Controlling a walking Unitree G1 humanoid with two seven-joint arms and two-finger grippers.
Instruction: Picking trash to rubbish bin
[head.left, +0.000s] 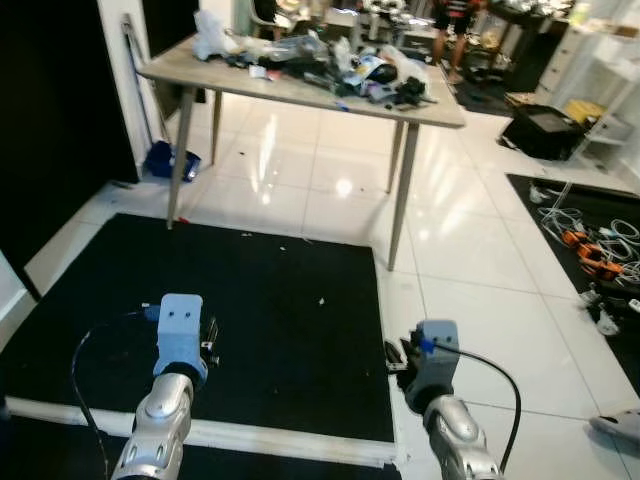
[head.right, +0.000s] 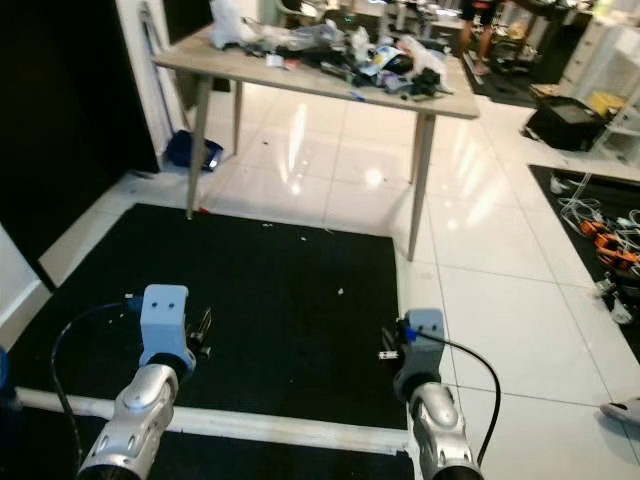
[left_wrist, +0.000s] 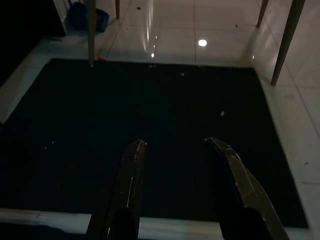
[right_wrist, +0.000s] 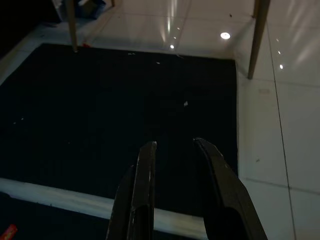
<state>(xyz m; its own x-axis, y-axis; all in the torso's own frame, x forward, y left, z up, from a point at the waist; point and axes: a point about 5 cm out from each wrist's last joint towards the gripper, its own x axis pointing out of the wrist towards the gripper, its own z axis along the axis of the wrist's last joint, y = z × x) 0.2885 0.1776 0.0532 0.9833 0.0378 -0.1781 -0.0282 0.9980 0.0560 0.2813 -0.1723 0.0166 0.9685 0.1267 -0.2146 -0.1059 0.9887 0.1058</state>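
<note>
My left gripper (left_wrist: 175, 145) is open and hangs low over a black floor mat (head.left: 270, 300), nothing between its fingers. My right gripper (right_wrist: 174, 144) is also open and empty, over the mat's right part near the white tiles. A tiny white scrap (head.left: 321, 299) lies on the mat ahead of both grippers, also seen as a white scrap (right_wrist: 185, 104) in the right wrist view. A small red scrap (head.left: 181, 219) lies by the table's front left leg. Another red bit (right_wrist: 7, 231) lies near the mat's front strip.
A wooden table (head.left: 200, 70) piled with clutter stands beyond the mat, its front right leg (head.left: 402, 180) at the mat's corner. A blue object (head.left: 170, 160) sits on the floor by the dark wall. Cables (head.left: 590, 235) and a black case (head.left: 545, 130) lie right.
</note>
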